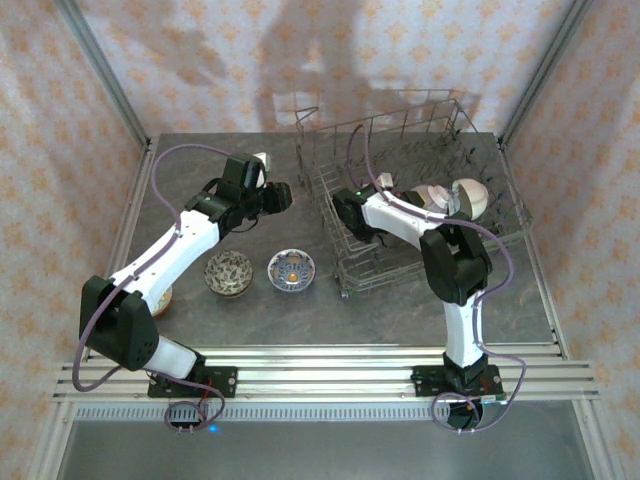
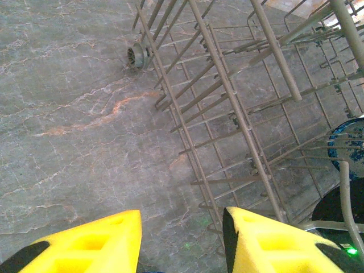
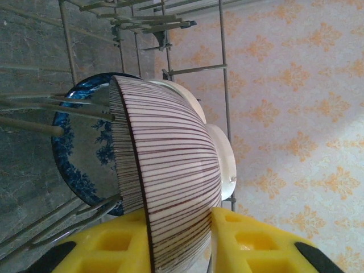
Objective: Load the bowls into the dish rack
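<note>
In the right wrist view my right gripper is shut on a brown-striped cream bowl, one finger inside the rim and one on the outer wall. That bowl is held on edge in the dish rack, in front of a blue-and-white bowl and a white bowl. From above, the right gripper reaches into the grey wire dish rack beside pale bowls. My left gripper hovers over the table just left of the rack, open and empty. A patterned bowl and a blue-rimmed bowl sit on the table.
A cream bowl peeks out from under the left arm's lower link. A rack wheel rests on the grey marbled table. Metal frame posts and patterned walls close in the table's sides and back.
</note>
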Motion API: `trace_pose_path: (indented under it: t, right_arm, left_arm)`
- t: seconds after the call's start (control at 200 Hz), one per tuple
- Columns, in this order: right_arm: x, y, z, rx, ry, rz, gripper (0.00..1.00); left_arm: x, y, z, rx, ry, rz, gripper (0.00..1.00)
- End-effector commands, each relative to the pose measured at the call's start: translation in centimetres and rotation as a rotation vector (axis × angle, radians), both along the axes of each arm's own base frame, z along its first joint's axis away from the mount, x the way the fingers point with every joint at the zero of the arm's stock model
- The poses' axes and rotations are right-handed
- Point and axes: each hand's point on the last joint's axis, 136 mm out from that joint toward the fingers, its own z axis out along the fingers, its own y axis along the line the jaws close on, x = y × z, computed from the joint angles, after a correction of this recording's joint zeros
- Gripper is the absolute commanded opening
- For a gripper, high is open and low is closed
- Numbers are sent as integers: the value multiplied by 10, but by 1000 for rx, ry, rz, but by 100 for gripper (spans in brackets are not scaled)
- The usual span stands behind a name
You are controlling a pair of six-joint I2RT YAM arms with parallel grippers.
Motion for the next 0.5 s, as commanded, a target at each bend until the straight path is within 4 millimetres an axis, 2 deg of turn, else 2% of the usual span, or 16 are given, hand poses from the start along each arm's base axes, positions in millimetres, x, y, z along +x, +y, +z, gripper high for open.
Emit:
trace_pose_path:
  t: [0.0,0.495]
  right_arm:
    - [-1,1,-15,35,23,-18,28]
    - [-2,-2,-18,15,-1,-36,23]
  left_arm:
    - [2,1,15,-24,-39,0,43]
    - [-2,1,12,-28,-36,2,43]
